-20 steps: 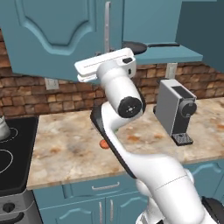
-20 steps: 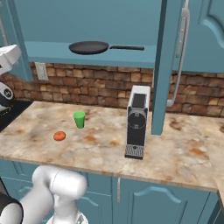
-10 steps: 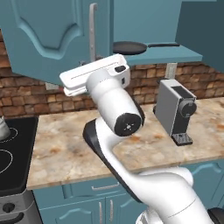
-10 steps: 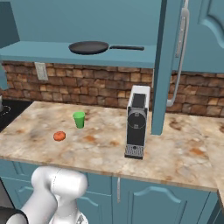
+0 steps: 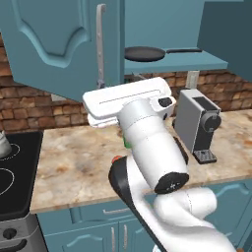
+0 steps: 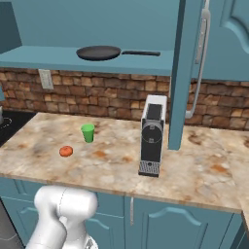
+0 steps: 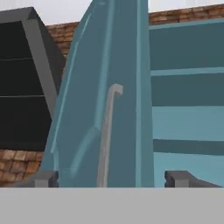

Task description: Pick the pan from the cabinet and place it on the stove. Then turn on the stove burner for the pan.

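Note:
The dark round pan (image 5: 145, 53) (image 6: 99, 52) lies on the bottom shelf of the open cabinet (image 5: 192, 61), its thin black handle pointing right. Both teal doors stand swung out: the left door (image 5: 59, 44) and the right door (image 6: 187, 73). In the hand view my gripper (image 7: 111, 179) is open, and the fingertips (image 7: 41, 178) stand wide apart on either side of the left door's silver bar handle (image 7: 107, 135) without touching it. The black stove (image 5: 10, 162) (image 6: 7, 124) sits at the counter's left end, well below and left of the pan.
A grey coffee machine (image 5: 199, 123) (image 6: 153, 133) stands on the counter under the shelf. A green cup (image 6: 88, 132) and a small orange ball (image 6: 66, 151) sit left of it. A silver kettle (image 5: 2, 145) rests on the stove's left side. My own arm (image 5: 147, 147) blocks the counter's middle.
The left cabinet door has swung further out. My gripper opened and let go of its bar handle. The arm swung right, toward the camera.

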### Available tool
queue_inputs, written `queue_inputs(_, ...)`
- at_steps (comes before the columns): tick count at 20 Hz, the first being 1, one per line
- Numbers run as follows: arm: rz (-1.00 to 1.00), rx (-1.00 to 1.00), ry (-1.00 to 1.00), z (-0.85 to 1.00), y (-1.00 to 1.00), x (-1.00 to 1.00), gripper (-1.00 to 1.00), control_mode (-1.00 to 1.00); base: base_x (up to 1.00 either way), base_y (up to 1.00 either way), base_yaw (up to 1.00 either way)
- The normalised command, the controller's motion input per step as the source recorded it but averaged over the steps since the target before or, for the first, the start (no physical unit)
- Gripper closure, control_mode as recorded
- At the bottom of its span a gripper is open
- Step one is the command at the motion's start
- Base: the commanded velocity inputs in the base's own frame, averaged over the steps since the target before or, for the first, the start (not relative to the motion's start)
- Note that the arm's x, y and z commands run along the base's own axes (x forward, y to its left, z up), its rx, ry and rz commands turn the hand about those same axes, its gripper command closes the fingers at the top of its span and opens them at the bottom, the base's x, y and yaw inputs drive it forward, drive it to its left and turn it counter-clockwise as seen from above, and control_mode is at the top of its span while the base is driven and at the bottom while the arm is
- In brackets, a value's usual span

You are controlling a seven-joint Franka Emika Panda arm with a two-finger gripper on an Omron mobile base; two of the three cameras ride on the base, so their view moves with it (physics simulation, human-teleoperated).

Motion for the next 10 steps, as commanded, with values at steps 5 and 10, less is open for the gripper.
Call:
queue_inputs(5, 0.08, 0.24, -0.06, 0.04, -0.77, -0.80, -1.00, -1.00, 0.00, 0.00, 0.00)
queue_inputs(10, 0.15, 0.22, 0.06, 0.08, -0.87, -0.07, -1.00, -1.00, 0.00, 0.00, 0.00)
